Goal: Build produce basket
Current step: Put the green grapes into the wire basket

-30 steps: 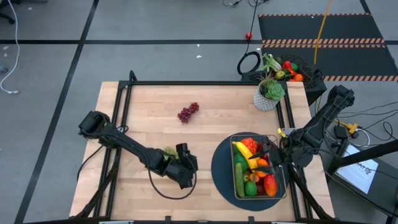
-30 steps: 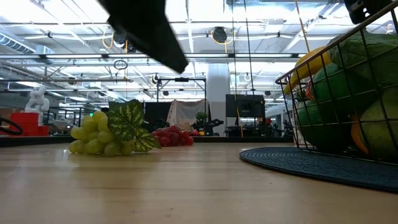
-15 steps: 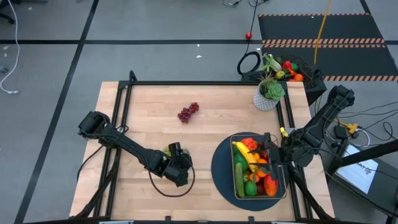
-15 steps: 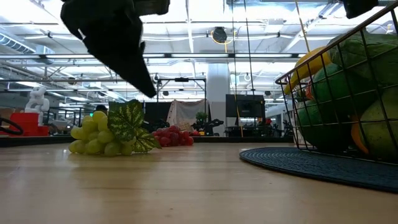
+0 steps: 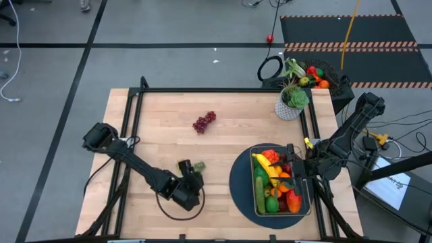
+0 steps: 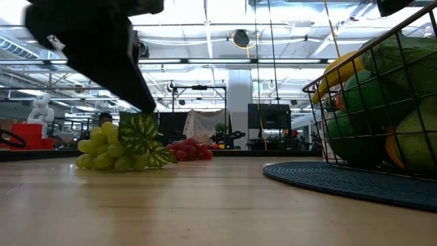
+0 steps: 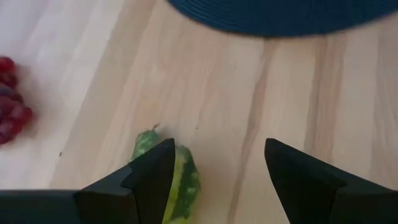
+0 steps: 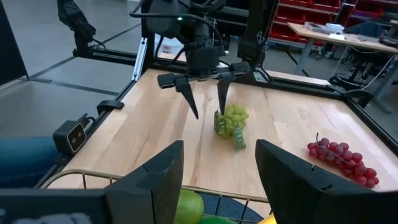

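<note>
Basket [image 5: 302,202] on the dark mat [image 5: 237,177] mostly filled. Green grapes [image 5: 197,166] and red grapes [image 5: 204,121] left on the table. Left gripper [image 8: 207,93] spread, empty, beside the green bunch; right gripper [image 5: 297,169] parted over the basket, apparently empty.

My table [image 5: 155,121] is a pale wooden top in a black frame. Green grapes [image 5: 196,166] lie near the front on the bare wood, red grapes [image 5: 204,121] well apart toward the back. A dark round mat [image 5: 239,185] sits on my right half, the wire basket [image 5: 309,202] resting on it. A white-potted plant [image 5: 291,103] stands in the far right corner.
</note>
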Action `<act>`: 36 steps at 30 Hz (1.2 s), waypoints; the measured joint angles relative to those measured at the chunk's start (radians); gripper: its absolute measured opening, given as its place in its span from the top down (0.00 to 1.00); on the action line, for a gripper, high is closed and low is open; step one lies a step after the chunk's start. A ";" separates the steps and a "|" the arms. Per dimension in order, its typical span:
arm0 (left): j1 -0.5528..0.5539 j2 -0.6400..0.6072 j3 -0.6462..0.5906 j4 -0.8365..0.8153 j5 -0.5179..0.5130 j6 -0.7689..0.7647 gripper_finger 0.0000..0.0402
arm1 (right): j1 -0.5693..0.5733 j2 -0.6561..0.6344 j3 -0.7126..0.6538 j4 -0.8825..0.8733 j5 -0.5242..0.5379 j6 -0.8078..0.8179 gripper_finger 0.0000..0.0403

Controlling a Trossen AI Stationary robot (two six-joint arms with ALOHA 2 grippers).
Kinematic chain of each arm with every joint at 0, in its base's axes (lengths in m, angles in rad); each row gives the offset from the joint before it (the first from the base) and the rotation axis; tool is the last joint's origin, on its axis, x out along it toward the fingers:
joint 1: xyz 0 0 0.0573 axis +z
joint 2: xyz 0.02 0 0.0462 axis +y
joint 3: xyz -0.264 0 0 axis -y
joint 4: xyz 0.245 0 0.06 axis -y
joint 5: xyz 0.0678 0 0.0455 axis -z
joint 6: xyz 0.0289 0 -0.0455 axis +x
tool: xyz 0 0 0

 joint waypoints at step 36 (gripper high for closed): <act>0.287 0.000 0.002 -0.114 0.547 0.380 0.38 | 0.000 0.000 0.000 -0.003 -0.002 0.020 0.52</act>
